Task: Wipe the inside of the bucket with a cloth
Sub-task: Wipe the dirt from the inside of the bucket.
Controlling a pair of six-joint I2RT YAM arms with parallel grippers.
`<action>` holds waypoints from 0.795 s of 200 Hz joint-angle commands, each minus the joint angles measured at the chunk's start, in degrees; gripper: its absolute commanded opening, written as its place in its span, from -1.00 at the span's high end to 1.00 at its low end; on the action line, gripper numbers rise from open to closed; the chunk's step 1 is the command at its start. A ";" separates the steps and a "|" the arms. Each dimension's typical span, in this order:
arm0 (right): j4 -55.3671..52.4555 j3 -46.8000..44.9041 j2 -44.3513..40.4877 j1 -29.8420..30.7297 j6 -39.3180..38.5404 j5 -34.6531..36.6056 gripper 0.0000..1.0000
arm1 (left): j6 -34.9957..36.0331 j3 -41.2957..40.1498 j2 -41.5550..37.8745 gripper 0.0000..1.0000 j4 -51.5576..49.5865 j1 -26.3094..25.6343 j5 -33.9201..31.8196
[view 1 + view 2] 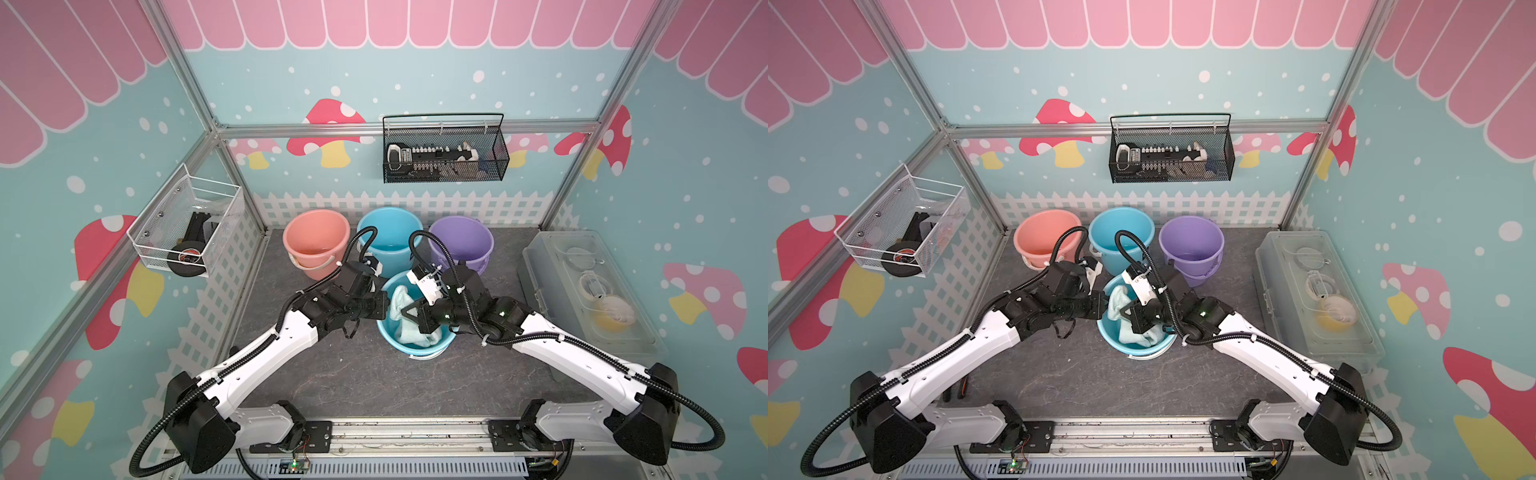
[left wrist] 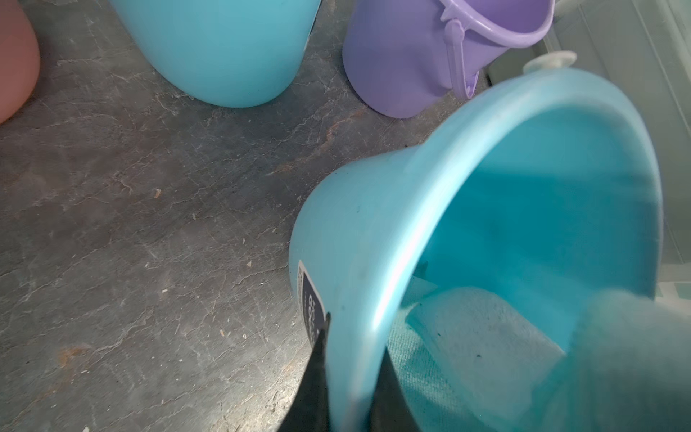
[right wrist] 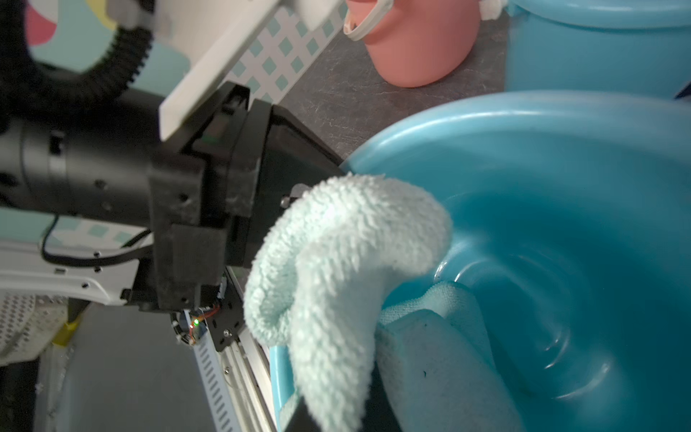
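Now, left jaws pinch bucket [image 2: 355, 232] rim at nine o'clock, right jaws clamp cloth [image 3: 336, 254]; I'd sweep it firmly round the wall.

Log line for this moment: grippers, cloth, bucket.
left gripper: shut on front blue bucket rim | right gripper: shut on cloth | cloth: inside front blue bucket

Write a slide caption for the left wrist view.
Left claw pinches the rim of the front blue bucket, mint cloth bunched inside.
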 commanded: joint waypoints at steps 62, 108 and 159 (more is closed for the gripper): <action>2.54 1.35 12.54 0.33 23.94 -6.08 1.00 | -4.29 -3.50 -1.72 1.00 8.01 -0.03 1.87; 4.47 2.83 21.78 -0.88 21.66 -9.32 1.00 | -4.84 -2.94 -0.14 1.00 9.41 -0.06 3.52; 1.49 5.48 27.67 -1.03 13.16 3.50 1.00 | -4.52 -2.37 -0.20 1.00 8.58 -0.11 4.49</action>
